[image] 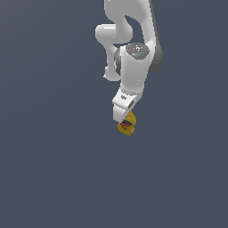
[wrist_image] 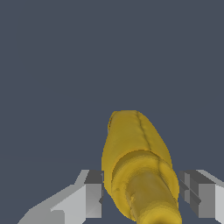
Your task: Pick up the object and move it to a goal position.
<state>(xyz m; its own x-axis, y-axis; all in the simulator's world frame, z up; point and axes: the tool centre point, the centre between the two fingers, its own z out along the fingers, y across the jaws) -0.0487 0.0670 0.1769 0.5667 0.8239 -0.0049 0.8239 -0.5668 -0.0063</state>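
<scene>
Your gripper (wrist_image: 142, 192) is straddling the mustard bottle (wrist_image: 138, 170), fingers (wrist_image: 92, 194) closed on either flank, holding it in mid-air. Expect light, smooth, slightly yielding plastic; keep gripping the broad body, not the cap.

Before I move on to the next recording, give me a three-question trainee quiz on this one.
1. True or false: the bottle lies between the gripper fingers.
2. What colour is the bottle's body in the wrist view?
3. In the exterior view, the bottle shows: A) just below the gripper, B) far off at the exterior view's left, C) above the arm.

Key: 1 true; 2 yellow; 3 A.
</scene>
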